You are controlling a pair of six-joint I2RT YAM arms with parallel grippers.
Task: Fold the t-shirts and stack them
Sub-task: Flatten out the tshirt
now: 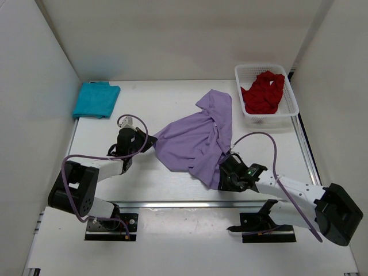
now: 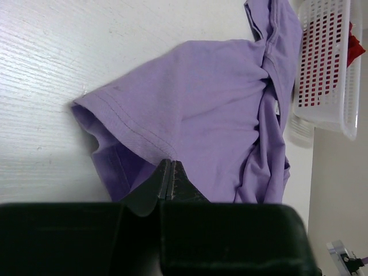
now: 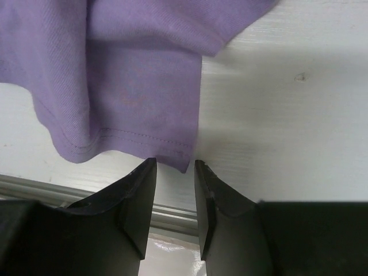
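The lavender t-shirt [image 1: 198, 138] lay spread but rumpled in the middle of the table [image 1: 144, 178], one sleeve twisted up toward the far side, so it was not yet flat enough to fold; both arms had gone to its near hem, most likely to pull the cloth taut between them. The left gripper [image 1: 147, 144] was raised at the shirt's left corner, and in its wrist view its fingers [image 2: 163, 183] were pressed together right at the stitched hem, apparently pinching that edge to anchor it. The right gripper [image 1: 225, 172] was at the opposite, near-right corner with its jaws apart, the tip of the hem corner lying just between the fingertips, close to the table's front rail; it seemed poised to close there, since a hold on both hem corners would let the shirt be stretched and laid out squarely. The teal t-shirt [image 1: 96, 99] rested already folded at the far left corner, kept clear of the work and serving as the likely base of the stack. The red t-shirt [image 1: 263, 92] was bunched inside the white basket [image 1: 253, 67] at the far right, waiting its turn
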